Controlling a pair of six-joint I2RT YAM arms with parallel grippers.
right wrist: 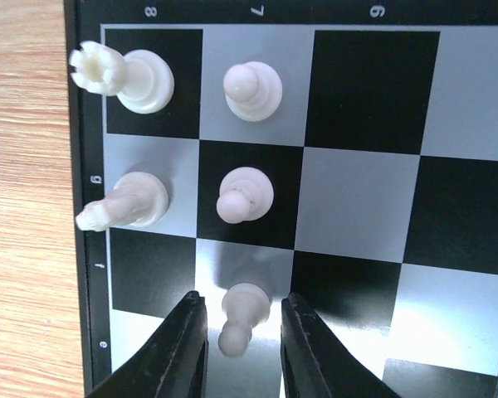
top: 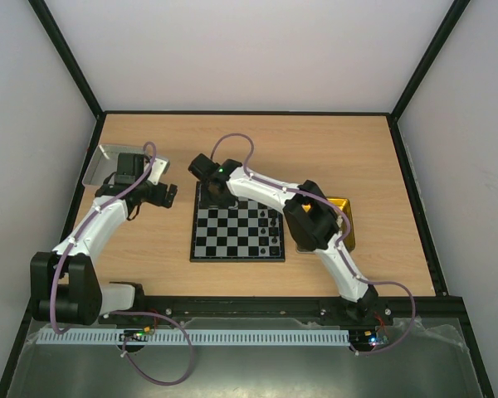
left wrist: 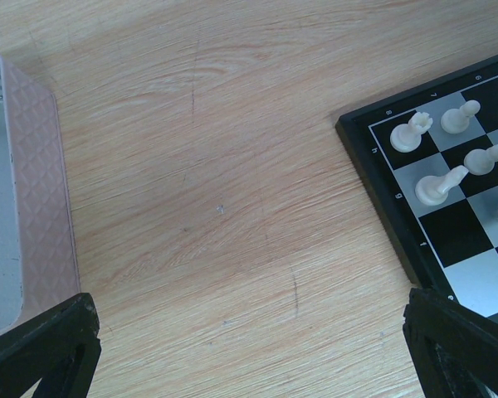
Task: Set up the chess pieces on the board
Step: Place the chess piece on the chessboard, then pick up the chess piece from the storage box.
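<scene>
The checkered board [top: 232, 258] lies mid-table. My right gripper [right wrist: 242, 332] is open over its far left corner [top: 212, 192], with a finger on either side of a white pawn [right wrist: 245, 319] that stands on a light square; small gaps show on both sides. Beyond it stand a white rook [right wrist: 124, 76], two white pawns [right wrist: 251, 89] and a leaning white piece [right wrist: 124, 205]. Several black pieces [top: 274, 236] line the board's right edge. My left gripper [left wrist: 253, 348] is open and empty above bare wood left of the board [left wrist: 448, 240].
A grey metal tray [top: 100, 163] sits at the far left, also in the left wrist view [left wrist: 33, 191]. A yellow tray [top: 344, 217] lies right of the board, partly under the right arm. Black frame rails edge the table.
</scene>
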